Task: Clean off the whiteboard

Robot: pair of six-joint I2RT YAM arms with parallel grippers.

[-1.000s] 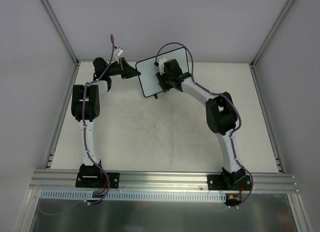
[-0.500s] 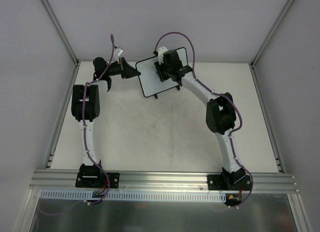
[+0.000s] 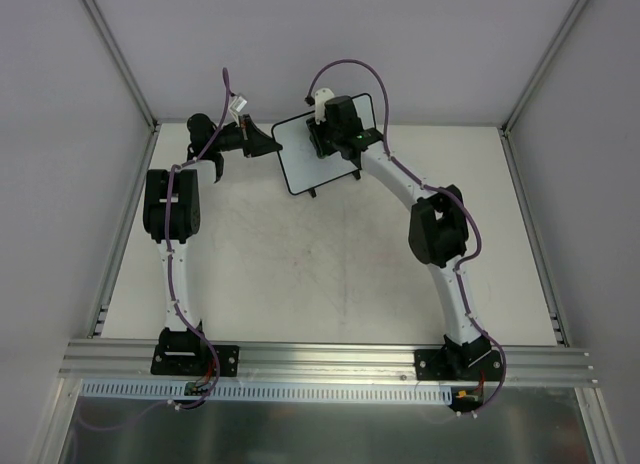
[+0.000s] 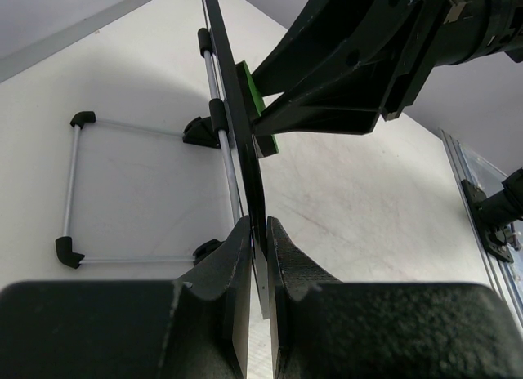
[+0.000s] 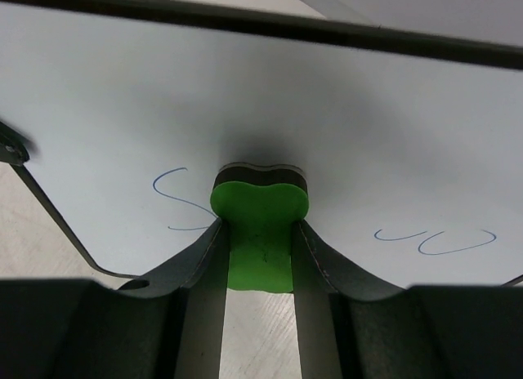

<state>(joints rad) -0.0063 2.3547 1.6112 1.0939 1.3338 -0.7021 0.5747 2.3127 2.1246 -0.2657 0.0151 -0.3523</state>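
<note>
The whiteboard (image 3: 296, 156), white with a thin black frame, is held tilted above the far side of the table. My left gripper (image 3: 270, 144) is shut on its left edge; in the left wrist view the board (image 4: 237, 126) runs edge-on between the jaws of that gripper (image 4: 260, 236). My right gripper (image 5: 260, 236) is shut on a green eraser (image 5: 260, 203) and presses it flat against the board's face (image 5: 351, 109). Blue pen strokes (image 5: 173, 201) lie left of the eraser, and more strokes (image 5: 437, 242) to its right. The eraser (image 4: 255, 97) also shows from the side.
A thin metal rod frame with black corner pieces (image 4: 72, 187) stands out behind the board over the table. Aluminium rails (image 3: 530, 224) border the table's sides, and grey walls close in the back.
My right gripper has slid the eraser across the board towards its far edge. The left gripper and the board have stayed put.
</note>
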